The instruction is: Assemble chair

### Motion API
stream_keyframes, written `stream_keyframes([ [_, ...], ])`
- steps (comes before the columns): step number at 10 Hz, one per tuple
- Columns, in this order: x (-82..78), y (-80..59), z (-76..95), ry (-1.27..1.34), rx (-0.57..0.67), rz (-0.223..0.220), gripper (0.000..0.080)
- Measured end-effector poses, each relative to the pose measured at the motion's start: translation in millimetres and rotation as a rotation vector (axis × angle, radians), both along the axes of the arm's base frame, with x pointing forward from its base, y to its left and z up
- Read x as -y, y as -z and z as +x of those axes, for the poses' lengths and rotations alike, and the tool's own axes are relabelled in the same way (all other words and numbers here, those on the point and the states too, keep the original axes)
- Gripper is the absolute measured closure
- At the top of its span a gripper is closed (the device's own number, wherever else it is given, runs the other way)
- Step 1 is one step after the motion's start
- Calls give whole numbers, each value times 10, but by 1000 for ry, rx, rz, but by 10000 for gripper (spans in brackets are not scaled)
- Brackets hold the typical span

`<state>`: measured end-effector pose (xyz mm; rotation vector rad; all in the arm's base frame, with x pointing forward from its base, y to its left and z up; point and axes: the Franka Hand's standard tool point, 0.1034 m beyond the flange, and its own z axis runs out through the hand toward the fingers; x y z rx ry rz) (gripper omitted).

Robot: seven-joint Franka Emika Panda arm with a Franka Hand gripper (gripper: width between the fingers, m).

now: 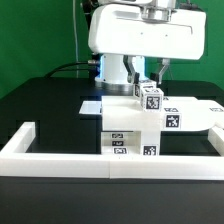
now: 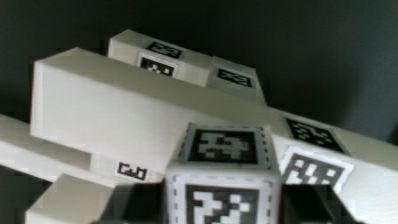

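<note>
The chair parts [image 1: 140, 128] stand joined as a white tagged block in the middle of the black table, with a flat panel [image 1: 192, 118] reaching toward the exterior view's right. A square post [image 1: 150, 100] with tags rises upright from the top of this block. My gripper [image 1: 147, 80] comes straight down over the post. In the wrist view the post [image 2: 222, 160] fills the gap between my dark fingers [image 2: 153, 200], which are closing on its two sides. The gripper [image 2: 222, 208] is still closing on the post. Beyond it lies the large tagged panel [image 2: 143, 85].
A long low white border wall [image 1: 60, 152] runs along the front and turns back at both ends. The marker board [image 1: 91, 104] lies flat just left of the chair parts. A green backdrop stands behind the arm's base.
</note>
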<state>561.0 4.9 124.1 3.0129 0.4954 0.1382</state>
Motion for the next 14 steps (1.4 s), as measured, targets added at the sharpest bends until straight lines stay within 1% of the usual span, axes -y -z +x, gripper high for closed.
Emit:
stream_keyframes([
  [1,0,0,0,0,0,0,517],
  [2,-2,0,0,71,5,9,517],
  [9,-7,-1,5,833,48,88,515],
  [14,-14,-3,-12,1249,48,134,514],
])
